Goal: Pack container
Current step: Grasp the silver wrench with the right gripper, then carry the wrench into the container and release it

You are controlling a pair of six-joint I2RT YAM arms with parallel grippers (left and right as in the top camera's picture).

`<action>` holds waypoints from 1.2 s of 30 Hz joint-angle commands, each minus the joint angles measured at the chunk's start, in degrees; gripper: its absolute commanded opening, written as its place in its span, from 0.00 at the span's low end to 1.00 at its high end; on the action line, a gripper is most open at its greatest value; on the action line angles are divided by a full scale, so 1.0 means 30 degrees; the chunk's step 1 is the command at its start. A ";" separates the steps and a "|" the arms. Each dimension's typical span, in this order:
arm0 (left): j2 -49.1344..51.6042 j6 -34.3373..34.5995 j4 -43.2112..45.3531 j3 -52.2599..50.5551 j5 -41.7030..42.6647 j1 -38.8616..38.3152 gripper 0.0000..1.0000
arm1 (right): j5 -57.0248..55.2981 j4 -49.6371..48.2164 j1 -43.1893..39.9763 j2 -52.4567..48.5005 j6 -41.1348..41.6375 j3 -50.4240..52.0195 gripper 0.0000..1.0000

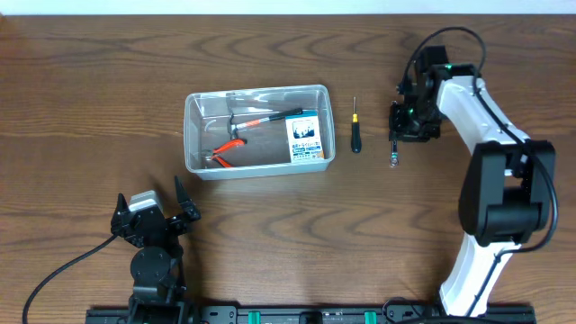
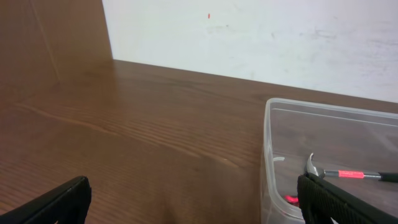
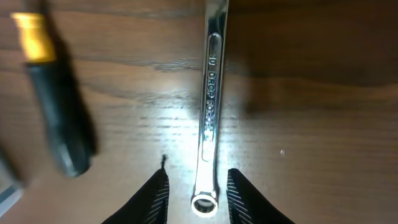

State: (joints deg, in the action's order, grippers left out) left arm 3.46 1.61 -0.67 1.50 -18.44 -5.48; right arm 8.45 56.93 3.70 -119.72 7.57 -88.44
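- The container [image 1: 256,90] sits on the counter [image 1: 90,108] just toward 10 o'clock of its middle.
- Packed so far: a hammer [image 1: 256,120], red-handled pliers [image 1: 223,153] and a small blue-and-white box [image 1: 305,137] lie inside.
- Left to pack: a screwdriver [image 1: 355,133] lies just beside the container at its 3 o'clock. A wrench [image 3: 210,112] lies near the screwdriver, at its 3 o'clock in turn.
- The right pincer [image 3: 197,193] is partly open and low over the wrench. One finger stands on each side of the ring end, and neither visibly touches it.
- The left pincer [image 1: 153,209] is released and holds nothing. It is parked at the container's 7 o'clock, well apart from it.
- Judgement: a bit past halfway, with three items in and two out. The wrench looks like the step in hand, and closing on it has not yet been done.
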 commanded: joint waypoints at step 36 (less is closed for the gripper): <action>-0.0073 -0.0029 -0.0561 -0.0423 -0.0372 -0.0058 0.98 | 0.1056 -0.0619 0.1596 0.1756 -0.2674 -0.2973 0.01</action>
State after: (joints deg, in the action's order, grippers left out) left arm 3.46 1.61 -0.67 1.50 -18.44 -5.48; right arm 6.50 55.40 5.61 -121.84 5.65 -92.20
